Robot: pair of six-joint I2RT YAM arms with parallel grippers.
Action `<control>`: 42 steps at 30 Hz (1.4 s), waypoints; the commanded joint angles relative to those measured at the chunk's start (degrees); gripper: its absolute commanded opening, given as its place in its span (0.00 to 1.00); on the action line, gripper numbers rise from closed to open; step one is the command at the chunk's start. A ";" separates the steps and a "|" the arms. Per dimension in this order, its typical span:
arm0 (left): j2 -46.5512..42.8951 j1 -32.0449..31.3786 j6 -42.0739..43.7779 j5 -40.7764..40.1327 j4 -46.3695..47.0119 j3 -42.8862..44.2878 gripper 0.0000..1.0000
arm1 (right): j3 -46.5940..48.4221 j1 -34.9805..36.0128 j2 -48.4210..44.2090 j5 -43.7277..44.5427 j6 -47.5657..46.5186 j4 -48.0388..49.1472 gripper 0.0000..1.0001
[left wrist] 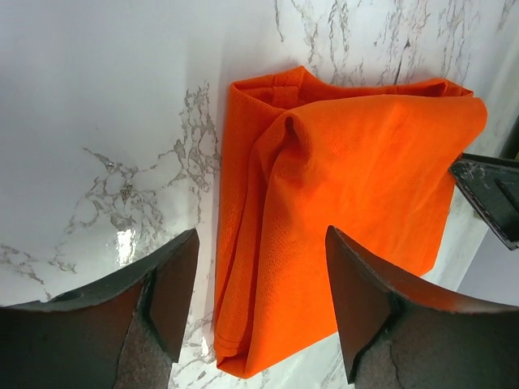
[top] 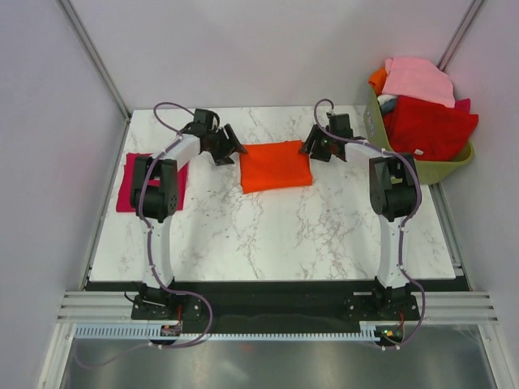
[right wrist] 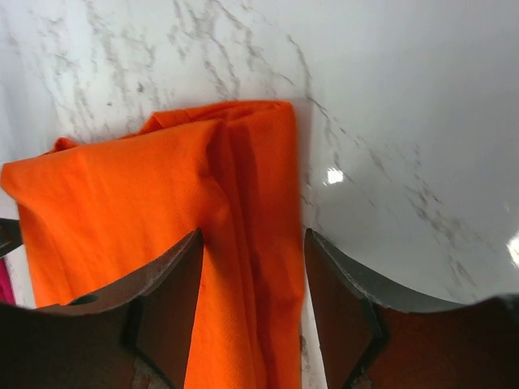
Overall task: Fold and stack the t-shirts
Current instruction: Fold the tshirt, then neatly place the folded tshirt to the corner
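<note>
- Folded crimson-magenta t-shirt lies at the left edge of the table.
- Then the left gripper: jaws apart, empty, beside the orange t-shirt.
- That shirt lies folded flat, mid-table.
- Lastly the right gripper: jaws apart, empty.

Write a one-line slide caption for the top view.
Left gripper and right gripper, both open, flank the folded orange t-shirt; the crimson t-shirt lies folded, far left.
</note>
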 commanded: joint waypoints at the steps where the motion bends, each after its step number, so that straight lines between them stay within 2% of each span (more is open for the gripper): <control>1: 1.01 -0.40 2.10 -1.47 1.39 1.53 0.70 | 2.90 -0.15 3.46 -2.13 -0.42 1.78 0.61; 5: 3.74 -0.40 1.48 -1.56 1.39 3.56 0.65 | 5.36 -0.07 5.84 -3.45 0.90 1.87 0.55; 6: 4.35 -0.40 1.48 -1.82 1.47 4.08 0.54 | 5.71 -0.33 6.28 -3.80 1.25 1.95 0.52; 7: 4.62 -0.40 1.13 -2.61 1.47 4.35 0.49 | 6.07 -0.33 6.81 -4.16 1.60 2.04 0.50; 8: 4.88 -0.31 0.96 -2.96 1.56 4.61 0.46 | 5.98 -0.59 6.90 -5.20 2.22 2.22 0.44; 10: 5.06 -0.31 0.78 -4.02 1.48 5.05 0.44 | 5.46 -1.03 6.90 -6.18 3.62 3.62 0.38; 13: 3.40 -0.31 1.48 -6.29 1.39 4.36 0.50 | 4.49 -1.29 6.64 -6.88 4.15 4.59 0.28; 14: 2.78 -0.31 1.83 -6.92 1.47 4.00 0.56 | 4.14 -1.29 6.55 -7.06 4.24 4.68 0.25; 17: -0.46 -0.31 3.76 -9.20 0.42 2.60 0.62 | 3.26 -1.65 6.20 -7.85 4.42 5.47 0.21; 22: -9.34 -0.22 8.24 -18.06 -0.55 -6.00 0.62 | 1.94 -1.91 4.88 -8.90 4.68 5.82 0.21; 24: -13.37 -0.22 10.08 -21.50 -1.07 -9.51 0.54 | 1.76 -1.82 4.53 -8.91 4.59 5.82 0.21; 27: -16.64 -0.31 11.93 -30.02 -5.02 -11.28 0.50 | 1.50 -2.00 3.56 -9.08 4.24 5.82 0.20; 30: -17.79 -0.31 13.08 -38.10 -8.36 -12.17 0.53 | 1.32 -1.91 3.21 -8.99 4.33 5.82 0.20; 34: -17.19 -0.49 15.36 -48.81 -10.65 -12.26 0.64 | 1.50 -1.91 3.73 -9.26 4.60 5.82 0.20; 37: -14.20 -0.49 16.60 -55.58 -15.56 -8.32 0.64 | 1.50 -1.91 3.56 -9.08 4.42 5.82 0.20; 42: -8.92 -0.49 18.44 -60.53 -18.30 -4.35 0.63 | 1.50 -1.82 3.73 -8.91 4.24 5.82 0.20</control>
